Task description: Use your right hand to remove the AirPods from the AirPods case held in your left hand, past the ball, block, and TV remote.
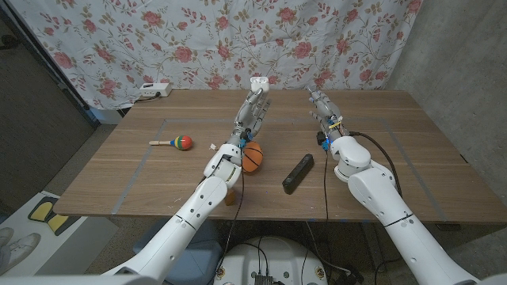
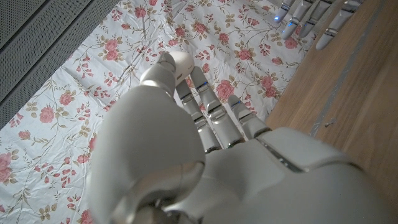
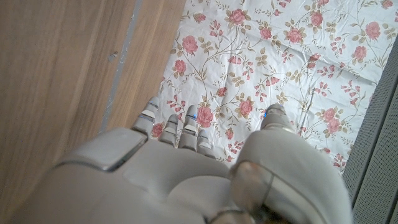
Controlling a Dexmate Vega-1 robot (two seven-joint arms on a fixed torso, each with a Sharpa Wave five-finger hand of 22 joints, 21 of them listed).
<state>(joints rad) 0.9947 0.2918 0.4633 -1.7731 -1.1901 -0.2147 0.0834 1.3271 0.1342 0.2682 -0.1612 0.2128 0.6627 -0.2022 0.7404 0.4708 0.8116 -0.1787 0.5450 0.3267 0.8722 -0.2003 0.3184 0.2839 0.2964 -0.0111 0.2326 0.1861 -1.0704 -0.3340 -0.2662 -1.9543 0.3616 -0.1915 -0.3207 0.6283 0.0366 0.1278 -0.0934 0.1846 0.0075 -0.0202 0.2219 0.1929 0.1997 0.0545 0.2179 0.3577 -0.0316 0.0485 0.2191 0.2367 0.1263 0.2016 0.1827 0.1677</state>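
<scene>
Both arms enter from the near corners of the head view and reach toward the far half of a wooden table (image 1: 412, 170). At the far middle, the left hand (image 1: 252, 111) is raised with its fingers pointing forward and a small white case (image 1: 258, 81) pinched at the fingertips; the left wrist view shows the thumb pressed against that white rounded object, so this hand is gripping the case, probably lifted so the other hand can get at it. Whether the lid is up cannot be told. Just right of it, apart from it, the right hand (image 1: 321, 107) is also raised, fingers extended and holding nothing; its wrist view shows the fingers straight and slightly spread, so it is open and looks poised to move in on the case. No earbuds can be seen, so the removal seems not yet begun. Nearer the robot, beside the left forearm, sits an orange ball (image 1: 252, 157); right of that lies a black remote (image 1: 298, 173). Left of the arms lies a small maraca (image 1: 176, 142). Behind the table hangs a floral cloth (image 1: 198, 39), with a white power strip (image 1: 153, 89) at the far left edge.
</scene>
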